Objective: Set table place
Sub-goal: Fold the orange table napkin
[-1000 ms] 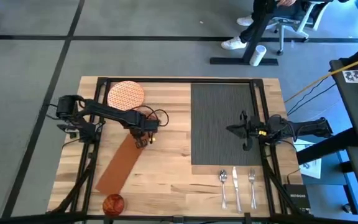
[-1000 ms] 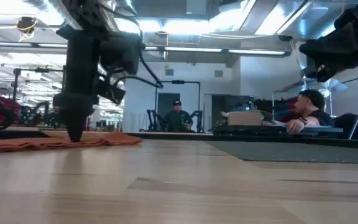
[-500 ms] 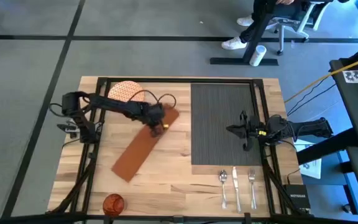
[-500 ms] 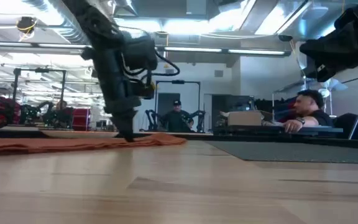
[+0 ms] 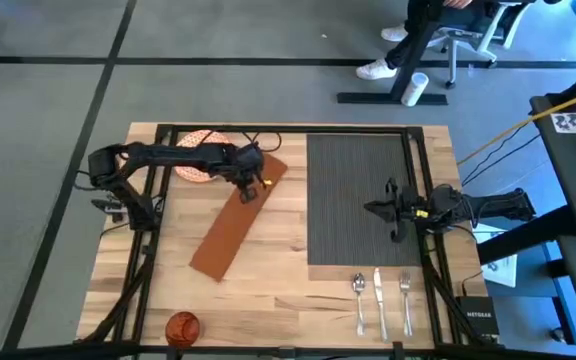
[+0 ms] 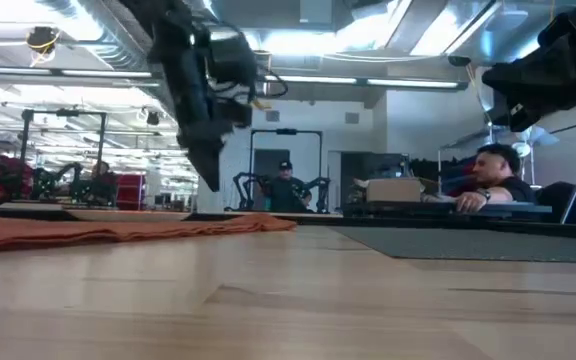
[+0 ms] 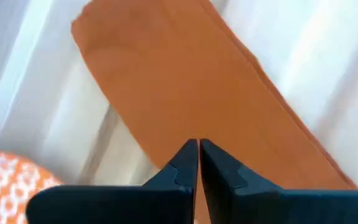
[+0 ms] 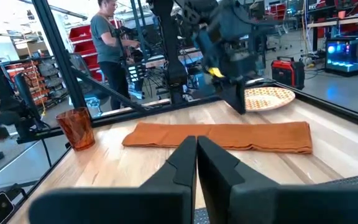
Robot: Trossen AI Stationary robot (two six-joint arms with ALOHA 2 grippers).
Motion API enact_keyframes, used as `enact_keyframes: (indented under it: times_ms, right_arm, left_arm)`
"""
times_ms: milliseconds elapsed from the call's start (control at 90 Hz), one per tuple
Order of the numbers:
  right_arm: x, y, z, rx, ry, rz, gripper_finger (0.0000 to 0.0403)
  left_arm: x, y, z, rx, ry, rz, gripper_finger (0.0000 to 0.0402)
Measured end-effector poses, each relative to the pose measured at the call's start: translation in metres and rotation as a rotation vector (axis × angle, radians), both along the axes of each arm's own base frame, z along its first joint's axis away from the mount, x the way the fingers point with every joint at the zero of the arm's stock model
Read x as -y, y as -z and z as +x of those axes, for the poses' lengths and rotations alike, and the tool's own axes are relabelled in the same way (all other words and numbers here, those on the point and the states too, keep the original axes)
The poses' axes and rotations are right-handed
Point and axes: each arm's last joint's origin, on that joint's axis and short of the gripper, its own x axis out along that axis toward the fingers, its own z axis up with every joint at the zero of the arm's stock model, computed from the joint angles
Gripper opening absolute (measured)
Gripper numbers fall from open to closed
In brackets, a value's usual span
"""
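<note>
We judge the napkin step is in hand: the napkin (image 5: pixel 236 220) lies slantwise on the table (image 5: pixel 278 290), left of the placemat (image 5: pixel 358 200). Our left claw (image 5: pixel 249 192) hangs closed and empty just above its far end, while the right claw (image 5: pixel 392 210), closed too, waits over the placemat. Next we must open, regrip and carry it to the placemat.

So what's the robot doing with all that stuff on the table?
It's setting a place for a meal. The left gripper hangs just above the far end of the long brown napkin, fingers shut and holding nothing. The napkin lies slanted on the bare wood, left of the dark placemat. The right gripper waits above the placemat's right side, fingers shut. The plate, orange cup, spoon, knife and fork aren't on the placemat yet.
</note>
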Motion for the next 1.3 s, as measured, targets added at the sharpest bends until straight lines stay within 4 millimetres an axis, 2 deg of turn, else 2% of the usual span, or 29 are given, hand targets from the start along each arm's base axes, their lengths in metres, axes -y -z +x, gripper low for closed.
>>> enact_keyframes:
  times_ms: [111,300,522,811,989,1300]
  right_arm:
    - [0.0,0.0,0.0,-0.001,0.0,0.0,0.0]
    - [0.0,0.0,0.0,-0.001,0.0,0.0,0.0]
    - [-0.001,0.0,0.0,-0.003,-0.02,0.0,0.0]
    - [-0.001,0.001,0.0,-0.006,-0.043,0.017,0.0]
    - [-0.001,0.001,0.0,-0.006,-0.043,0.018,0.0]
    - [-0.001,0.001,0.0,-0.006,-0.043,0.018,0.0]
  left_arm:
    - [0.017,-0.001,-0.016,-0.134,-0.028,-0.063,0.0]
    - [0.038,0.017,-0.043,-0.371,-0.116,-0.126,0.0]
    - [0.059,0.047,-0.063,-0.461,-0.203,-0.155,0.0]
    - [0.085,0.069,-0.085,-0.547,-0.291,-0.229,0.0]
    - [0.1,0.078,-0.088,-0.528,-0.315,-0.308,0.0]
    - [0.121,0.078,-0.08,-0.461,-0.335,-0.405,0.0]
